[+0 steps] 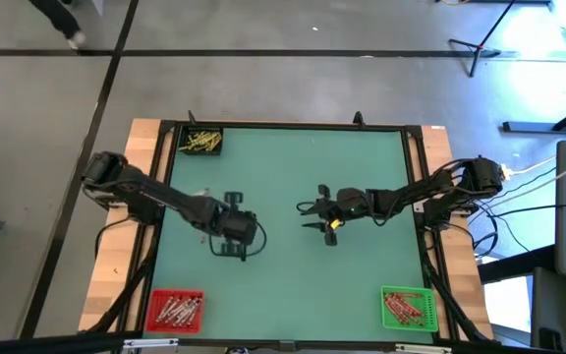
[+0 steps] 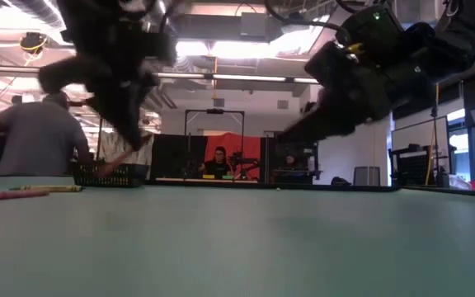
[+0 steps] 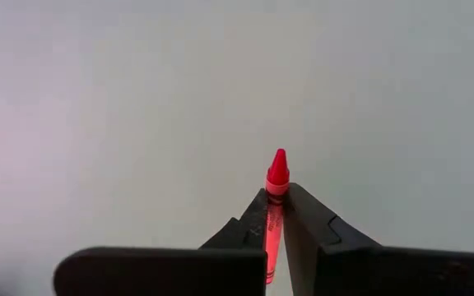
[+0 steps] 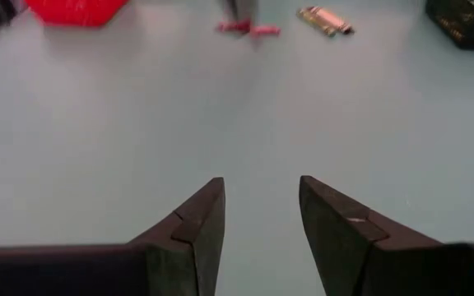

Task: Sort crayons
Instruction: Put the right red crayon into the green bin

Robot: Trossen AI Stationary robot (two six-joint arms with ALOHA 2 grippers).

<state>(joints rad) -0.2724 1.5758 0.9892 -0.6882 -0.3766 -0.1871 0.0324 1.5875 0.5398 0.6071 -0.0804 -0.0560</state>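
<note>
Bright overhead ceiling lights (image 2: 221,49), blurred arms in low view, soft shadows

Green table mat (image 1: 293,187) fills frame center. Black bin (image 1: 200,144) at its upper left, red bin (image 1: 175,310) lower left, green bin (image 1: 407,308) lower right. Low view: person in grey (image 2: 39,136) at left, seated person (image 2: 219,162) mid-background.

Colours we see on the teal table (image 1: 293,285)

We see a red crayon (image 3: 276,185) between dark fingers (image 3: 249,226), a red bin (image 1: 175,310), a green bin (image 1: 407,308) and a black bin (image 1: 200,143) of yellow crayons.
</note>
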